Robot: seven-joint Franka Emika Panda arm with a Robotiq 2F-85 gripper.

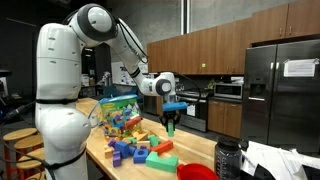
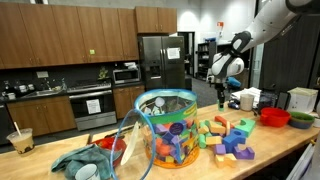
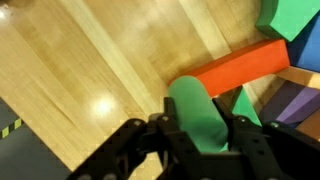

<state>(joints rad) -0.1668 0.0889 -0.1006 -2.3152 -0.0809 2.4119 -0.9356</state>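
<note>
From my station I saw the white robot arm reach in from the upper right. Its black gripper hung above the far part of the long wooden counter, too small for me to judge its fingers. On the counter stood a clear plastic tub with a blue rim, full of coloured blocks, with a crumpled teal cloth just beside it and a heap of loose coloured blocks on its other side. Further along sat a red bowl next to a green bowl, before a white box.
</note>
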